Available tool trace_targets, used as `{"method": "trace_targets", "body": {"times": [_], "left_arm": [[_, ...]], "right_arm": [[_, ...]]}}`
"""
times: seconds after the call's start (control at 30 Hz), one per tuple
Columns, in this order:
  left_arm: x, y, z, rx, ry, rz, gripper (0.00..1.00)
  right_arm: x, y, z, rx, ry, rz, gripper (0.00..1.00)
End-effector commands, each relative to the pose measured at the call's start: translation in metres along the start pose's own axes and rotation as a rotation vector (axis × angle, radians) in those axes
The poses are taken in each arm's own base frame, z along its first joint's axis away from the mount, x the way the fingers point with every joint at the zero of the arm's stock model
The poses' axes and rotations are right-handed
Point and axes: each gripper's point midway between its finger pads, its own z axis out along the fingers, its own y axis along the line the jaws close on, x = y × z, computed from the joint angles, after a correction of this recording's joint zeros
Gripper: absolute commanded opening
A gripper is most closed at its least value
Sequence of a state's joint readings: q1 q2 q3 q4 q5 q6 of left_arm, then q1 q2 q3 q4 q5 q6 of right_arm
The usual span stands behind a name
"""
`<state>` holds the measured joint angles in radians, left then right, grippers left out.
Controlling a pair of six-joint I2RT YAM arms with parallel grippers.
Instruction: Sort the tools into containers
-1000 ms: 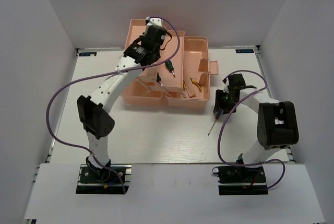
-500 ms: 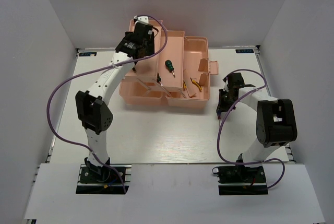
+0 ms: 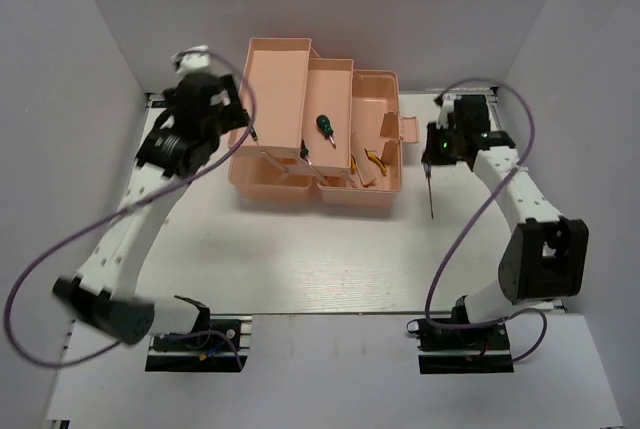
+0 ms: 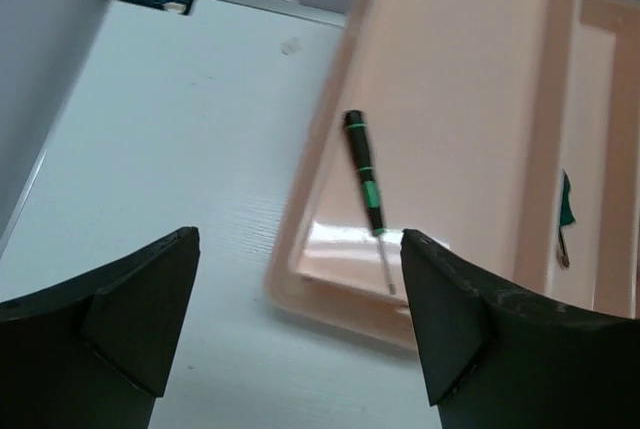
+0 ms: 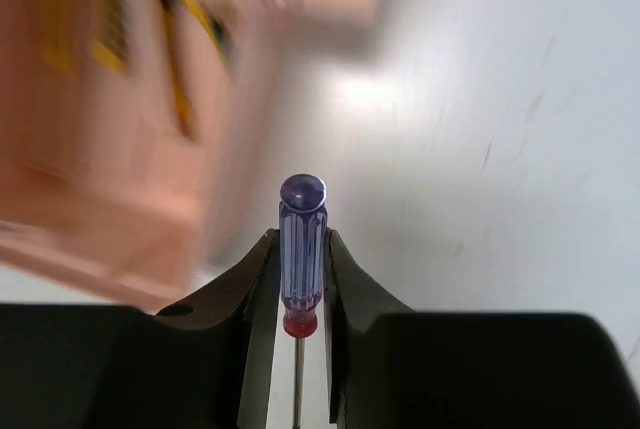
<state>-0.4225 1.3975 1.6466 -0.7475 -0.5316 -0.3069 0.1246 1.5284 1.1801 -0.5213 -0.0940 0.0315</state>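
My right gripper clamps the blue-handled screwdriver mid-handle, ready, I judge, for the toolbox at upper left, while my left gripper gapes wide and empty over the tray holding the thin green screwdriver.

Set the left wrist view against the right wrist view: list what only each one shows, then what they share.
Only the left wrist view: the open left gripper over a long thin black-and-green screwdriver lying in a tray of the salmon-pink translucent plastic toolbox, plus part of a green-handled screwdriver in the next tray.
Only the right wrist view: the right gripper shut on a blue-handled screwdriver, and blurred yellow-and-black pliers in the toolbox.
Both: the toolbox and the white table.
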Motion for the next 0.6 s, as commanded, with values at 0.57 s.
{"method": "trace_targets", "body": {"times": [0.57], "left_arm": [[0.232, 0.053, -0.005, 0.020, 0.405, -0.544, 0.73]], "right_arm": [[-0.270, 0.332, -0.122, -1.093, -0.685, -0.266, 0.00]]}}
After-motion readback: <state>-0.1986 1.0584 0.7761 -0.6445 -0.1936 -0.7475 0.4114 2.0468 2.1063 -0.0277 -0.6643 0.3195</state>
